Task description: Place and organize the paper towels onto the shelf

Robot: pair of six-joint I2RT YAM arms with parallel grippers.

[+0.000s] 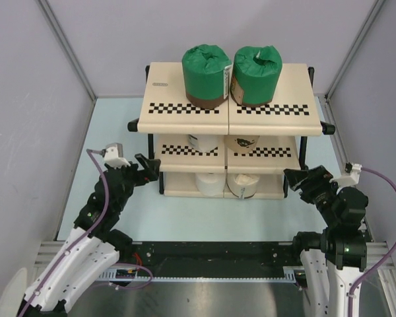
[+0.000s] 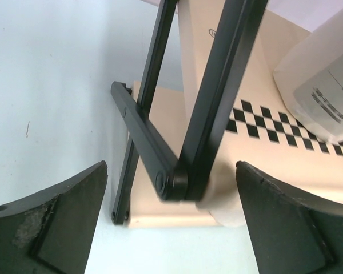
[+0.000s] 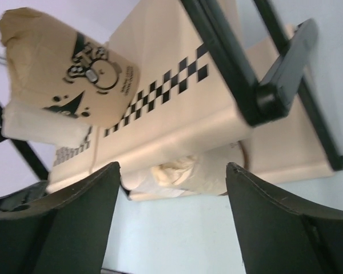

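Paper towels: I count six, all on the shelf [image 1: 178,109], which stands at the centre of the overhead frame.

- **Top tier:** left green roll [image 1: 207,74] and right green roll [image 1: 256,74] stand upright, side by side, touching or very nearly so.
- **Middle tier:** white labelled roll [image 1: 202,140] on the left and tan roll [image 1: 243,141] on the right, both largely hidden under the top panel.
- **Bottom tier:** white roll [image 1: 210,183] on the left and cream roll [image 1: 241,184] on the right, just beside each other.

No roll shows on the tabletop [image 1: 112,125] in any view.

The left gripper [image 1: 151,170] sits off the shelf's lower-left corner, jaws parted and holding nothing. Its wrist view shows the black frame between the fingers, not grasped. The right gripper [image 1: 292,183] sits off the lower-right corner, likewise spread and empty.

In my judgement, placement is complete, with two rolls per tier and the matched green pair on top. At most, minor straightening is left. I cannot confirm how the lower tiers line up from these views.
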